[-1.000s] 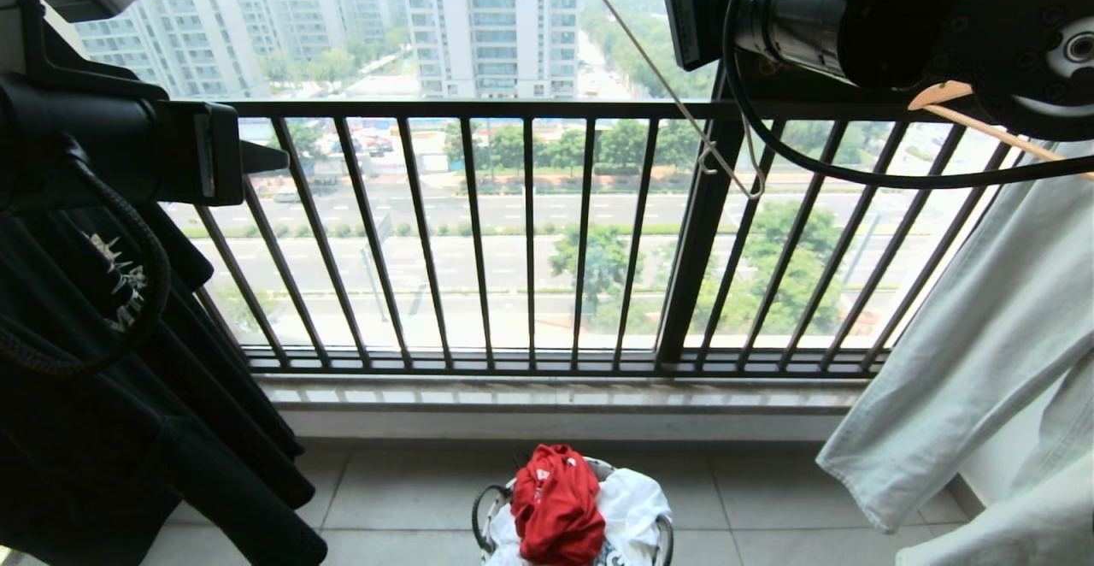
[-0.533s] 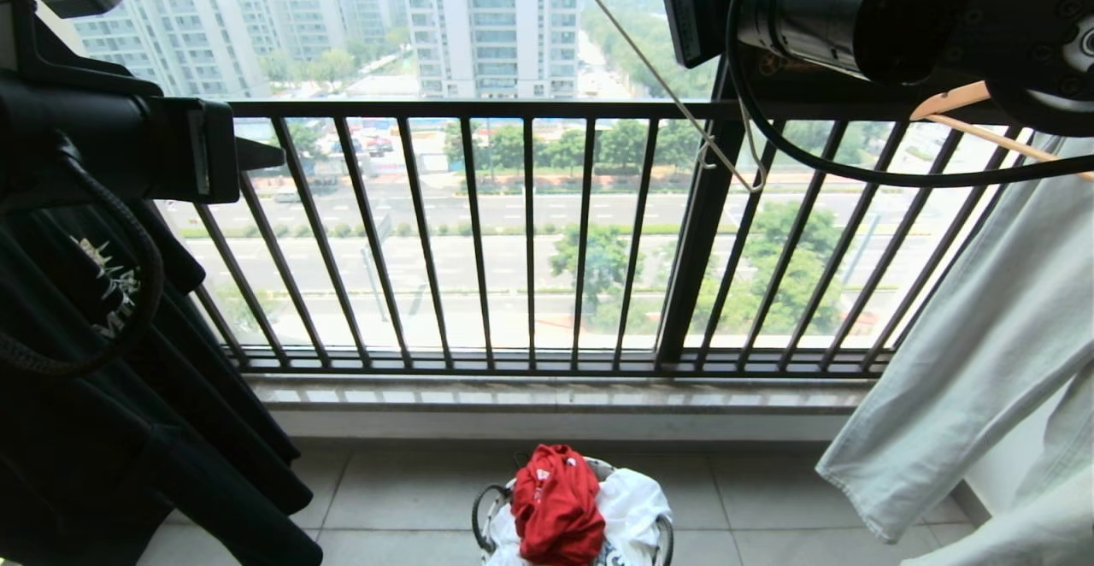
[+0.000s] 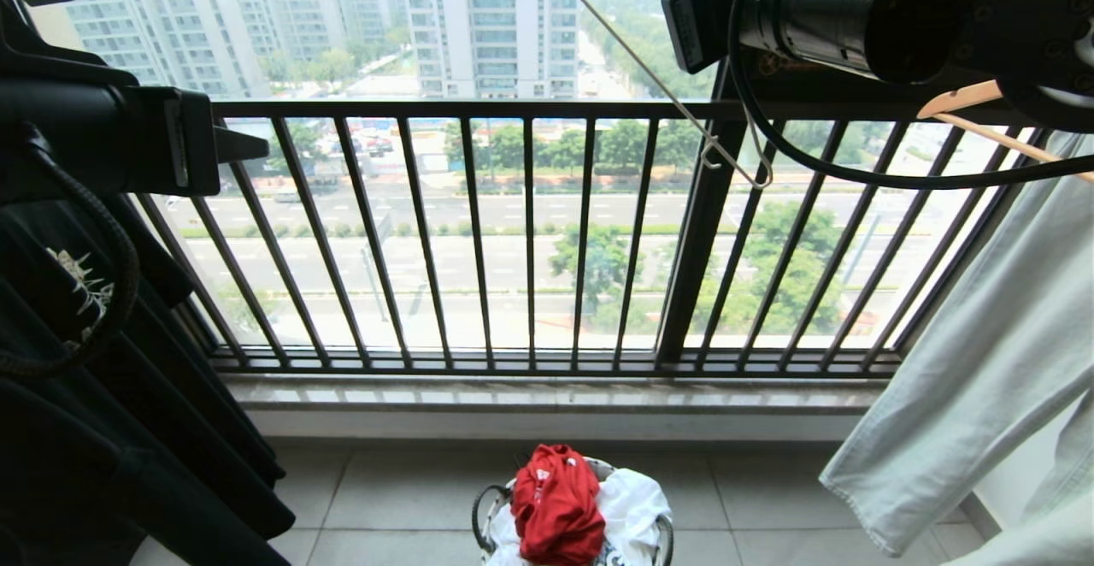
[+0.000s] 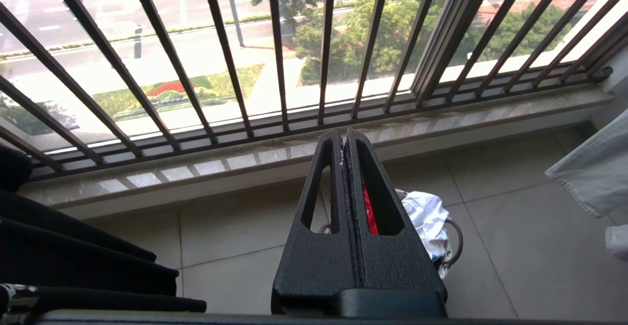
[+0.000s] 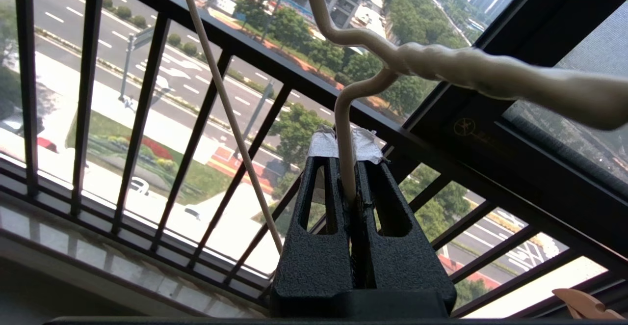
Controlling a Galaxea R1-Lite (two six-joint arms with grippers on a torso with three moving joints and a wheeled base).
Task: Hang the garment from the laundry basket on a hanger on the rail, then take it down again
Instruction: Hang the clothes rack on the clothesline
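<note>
Right gripper (image 5: 346, 160), raised at the right: gripping the off-white hanger (image 5: 343, 133) by its rod. Left gripper (image 4: 343, 141), at the left: sitting clenched, carrying nothing. Red garment (image 3: 555, 502): lying in the laundry basket (image 3: 480, 515), near centre.

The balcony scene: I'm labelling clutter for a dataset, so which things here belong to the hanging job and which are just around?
Job:
- red T-shirt, lying in the laundry basket
- off-white hanger, clamped in the right gripper
- left gripper, shut and empty

Just around:
- white garment in the basket
- black T-shirt
- pale hanging garment
- tan wooden hanger
</note>
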